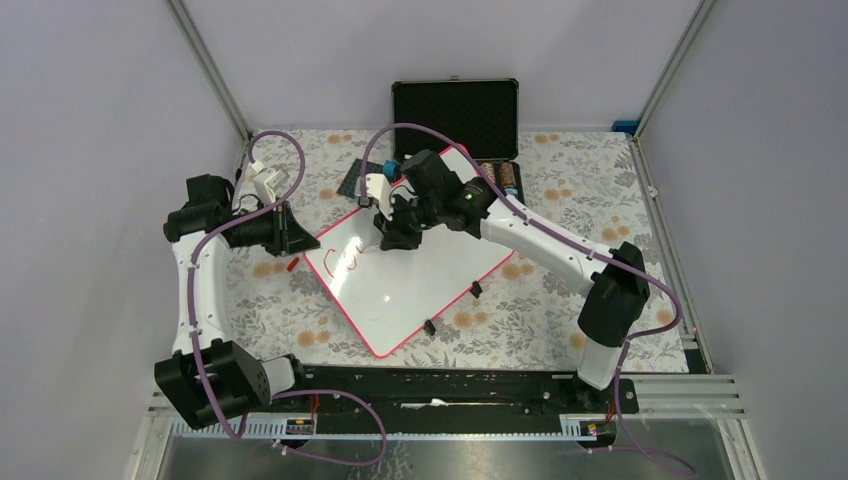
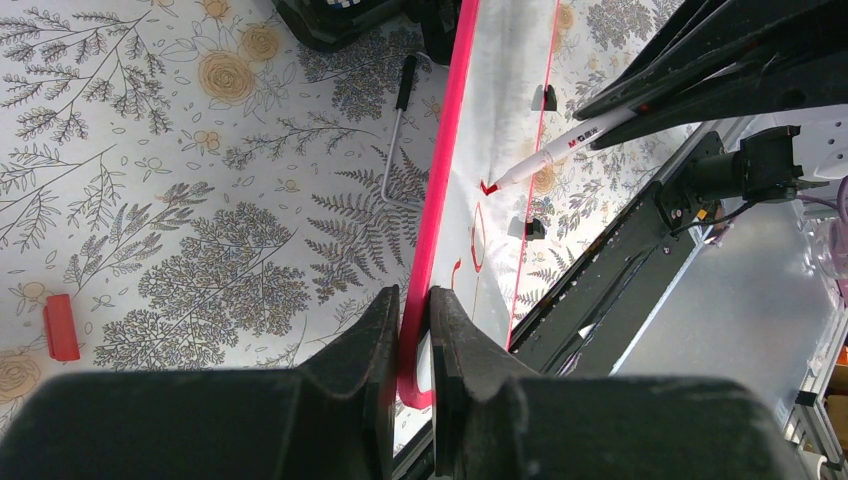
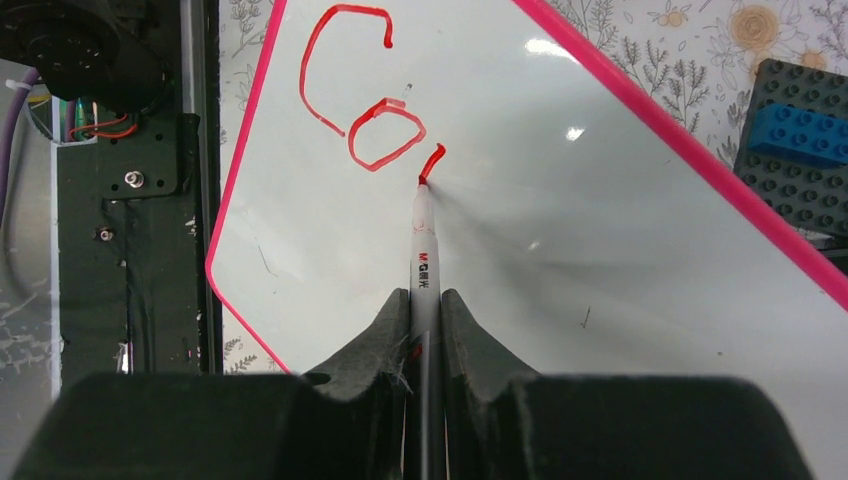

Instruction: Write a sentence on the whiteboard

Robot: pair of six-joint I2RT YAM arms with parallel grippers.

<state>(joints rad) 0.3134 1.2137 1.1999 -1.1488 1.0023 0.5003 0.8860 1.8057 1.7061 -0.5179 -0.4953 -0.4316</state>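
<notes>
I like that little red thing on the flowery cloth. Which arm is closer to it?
Left. The left fingers pinch the whiteboard's edge just beside the red thing; the right fingers hold a marker farther away, over the board.

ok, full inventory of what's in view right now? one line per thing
whiteboard: 1, white with pink-red frame, angled at table centre
sentence: barely begun, red, "Co" plus a short stroke, board's left corner
marker: 1, white, red tip on board
cap: 1, red, on cloth left of board
clips: 2, black, board's near-right edge
case: 1, black, open, far edge
brick plate: 1, dark with blue brick, beside board's far edge
tablecloth: 1, white floral
left gripper: shut on whiteboard frame
right gripper: shut on marker
</notes>
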